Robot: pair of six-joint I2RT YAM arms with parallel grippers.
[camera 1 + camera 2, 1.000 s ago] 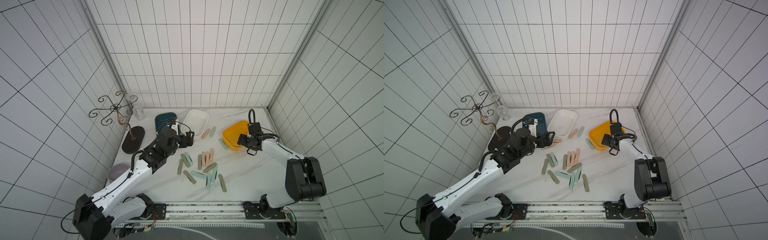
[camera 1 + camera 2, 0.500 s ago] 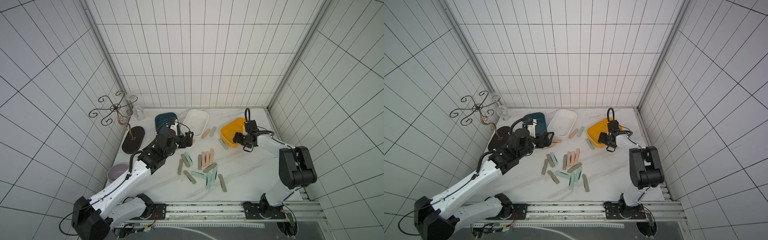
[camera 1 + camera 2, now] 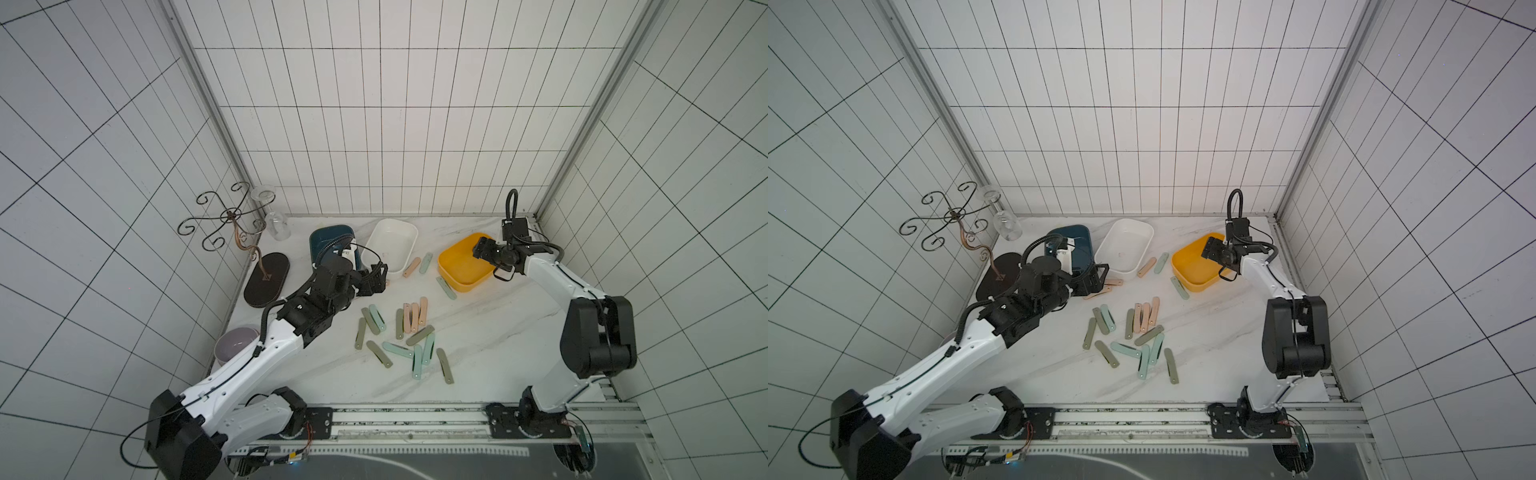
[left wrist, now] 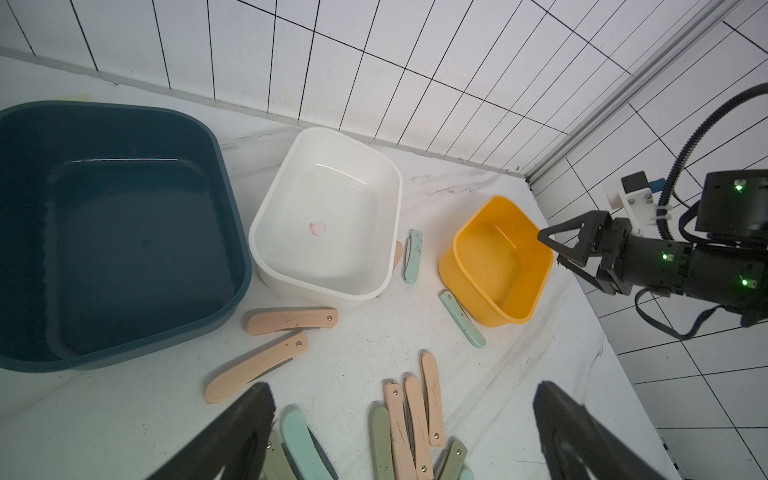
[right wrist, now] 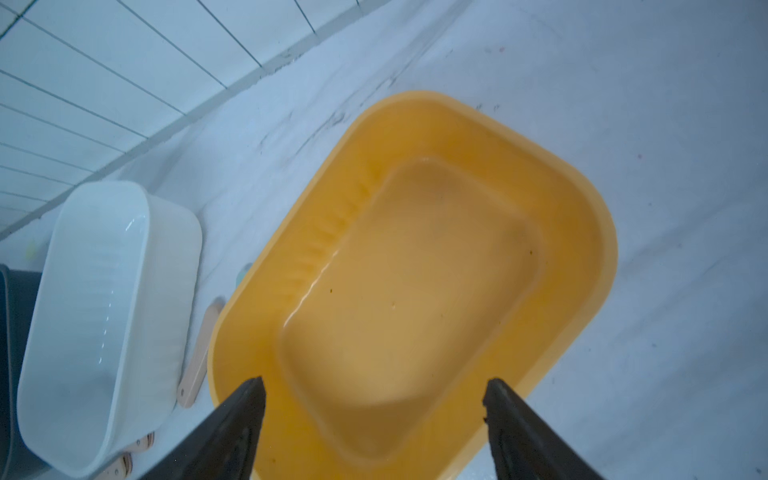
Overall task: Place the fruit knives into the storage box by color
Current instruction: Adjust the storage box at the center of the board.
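**Fruit knives all out on the desk, three boxes empty**

Fruit knives (image 3: 415, 318) lie mostly in a loose cluster at mid-desk, peach, mint and olive mixed together, several touching or overlapping. Two peach ones (image 4: 291, 320) sit just in front of the blue box (image 3: 328, 232) and the white box (image 3: 399, 222). A peach and a mint one lie between the white box and the yellow box (image 3: 461, 284), and one more mint knife (image 3: 446, 287) rests against the yellow box's near wall. None of the boxes holds a knife.

The left end effector (image 4: 403, 386) hangs high near the two peach knives, jaws spread wide and empty. The right end effector (image 5: 374, 380) hovers over the yellow box, also wide open with nothing between its fingers.

Sorting looks barely begun, and several things could go wrong:
- The knives are thin and flat, so fingers may skid off one instead of pinching it.
- In the cluster, a grasp could lift or drag a neighbour and send the wrong colour into a box.
- Mint and olive look close in this light, so a mix-up is likely.
- The knife against the yellow wall leaves little room for a finger, and the light box may get shoved.
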